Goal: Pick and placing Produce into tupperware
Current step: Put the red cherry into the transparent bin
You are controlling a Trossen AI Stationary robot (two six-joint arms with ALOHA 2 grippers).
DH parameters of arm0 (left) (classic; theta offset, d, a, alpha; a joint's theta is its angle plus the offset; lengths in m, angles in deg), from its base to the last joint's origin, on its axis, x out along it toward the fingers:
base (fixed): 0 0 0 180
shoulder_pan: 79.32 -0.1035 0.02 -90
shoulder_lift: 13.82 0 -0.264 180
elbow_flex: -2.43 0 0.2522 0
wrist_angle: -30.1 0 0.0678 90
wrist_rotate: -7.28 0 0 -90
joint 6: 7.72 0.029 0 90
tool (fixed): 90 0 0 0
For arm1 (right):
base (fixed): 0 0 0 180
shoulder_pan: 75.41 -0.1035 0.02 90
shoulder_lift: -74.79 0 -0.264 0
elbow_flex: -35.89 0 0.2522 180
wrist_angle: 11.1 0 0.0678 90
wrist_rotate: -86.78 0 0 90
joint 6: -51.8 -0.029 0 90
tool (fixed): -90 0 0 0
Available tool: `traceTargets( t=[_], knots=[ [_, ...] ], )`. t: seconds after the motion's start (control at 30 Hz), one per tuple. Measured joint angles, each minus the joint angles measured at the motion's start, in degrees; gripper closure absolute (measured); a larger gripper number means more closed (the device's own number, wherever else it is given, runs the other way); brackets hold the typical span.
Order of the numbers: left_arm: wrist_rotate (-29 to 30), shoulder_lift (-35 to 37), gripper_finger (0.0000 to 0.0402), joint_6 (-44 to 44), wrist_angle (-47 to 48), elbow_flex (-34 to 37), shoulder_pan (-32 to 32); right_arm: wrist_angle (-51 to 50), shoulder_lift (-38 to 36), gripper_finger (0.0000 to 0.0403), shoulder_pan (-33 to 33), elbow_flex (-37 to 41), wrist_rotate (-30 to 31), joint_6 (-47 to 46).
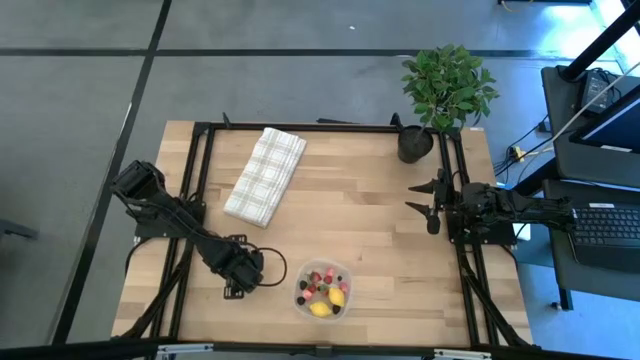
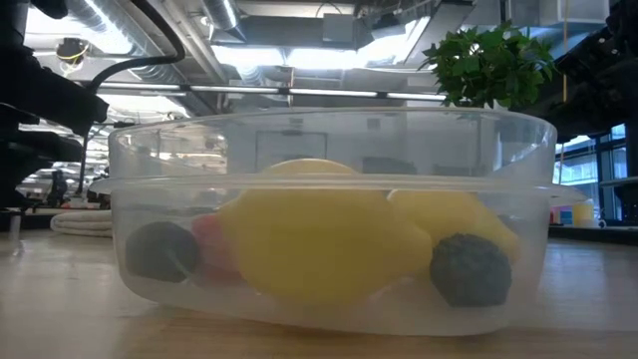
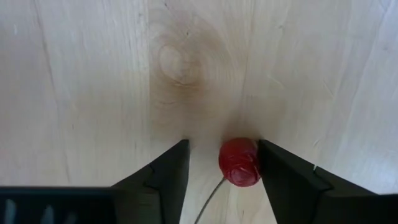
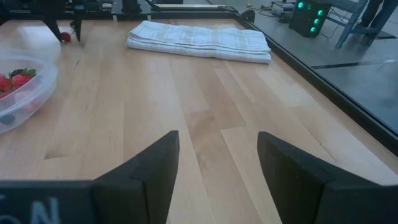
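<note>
Lying on the table, a red berry (image 3: 240, 162) sits between the left hand's (image 3: 222, 163) parted fingers, touching 1.

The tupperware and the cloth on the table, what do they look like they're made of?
The tupperware: clear, slightly cloudy smooth plastic, since the yellow fruit shows through its wall. The cloth: soft woven fabric, probably cotton, white with a faint check, folded with limp rounded edges.

A red berry (image 3: 239, 162) lies on the pale wood tabletop (image 3: 93, 93). The clear tupperware (image 1: 325, 290) holds yellow, red and dark produce (image 1: 322, 292). The cloth (image 1: 265, 175) is white-and-grey checked.
</note>
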Motion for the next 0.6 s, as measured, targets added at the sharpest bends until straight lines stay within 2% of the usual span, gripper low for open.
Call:
traceTargets(
  t=[0.33, 0.6],
  knots=[
    [-0.21, -0.04, 0.0263, 0.0, -0.22, 0.0, 0.0, -0.02, -0.01, 0.0184, -0.01, 0.0, 0.0, 0.0],
    [-0.89, -0.06, 0.0312, 0.0, -0.33, 0.0, -0.73, -0.04, 0.0, 0.0184, 0.0, 0.0, 0.0, 0.0]
  ],
)
